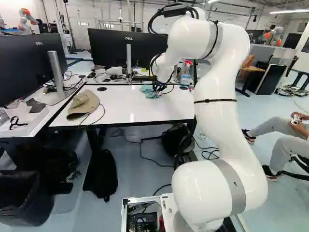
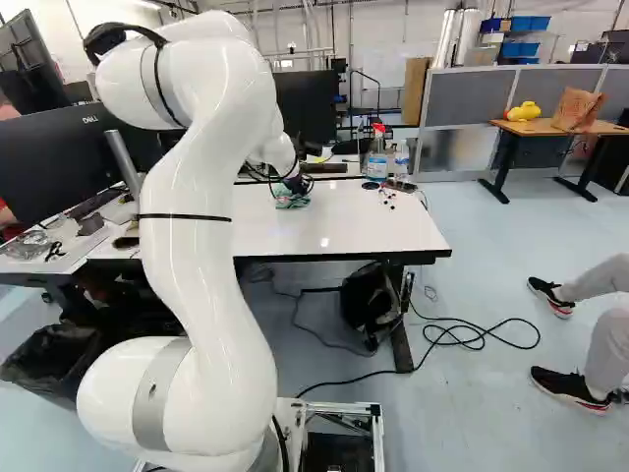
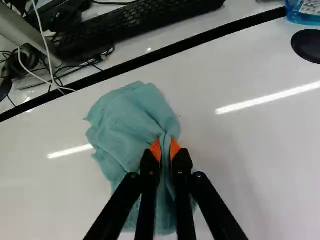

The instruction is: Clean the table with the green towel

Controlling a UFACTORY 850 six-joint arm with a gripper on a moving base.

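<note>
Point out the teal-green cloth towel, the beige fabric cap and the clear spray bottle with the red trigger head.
Teal-green cloth towel point(image 3: 131, 125): wrist view, on its bunched upper folds.
Beige fabric cap point(image 1: 83, 104): left base view, on the crown.
Clear spray bottle point(image 2: 376, 163): right base view, on the body below the trigger.

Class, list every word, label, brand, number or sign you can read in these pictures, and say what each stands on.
"DELL": on the lower bezel of the black monitor at the left of the left base view.
"DELL": on the lower bezel of the black monitor behind the table.
Spray bottle: label too small and blurred to read.
Keyboard: key markings too small to read.
Green towel: no print shows.
</note>
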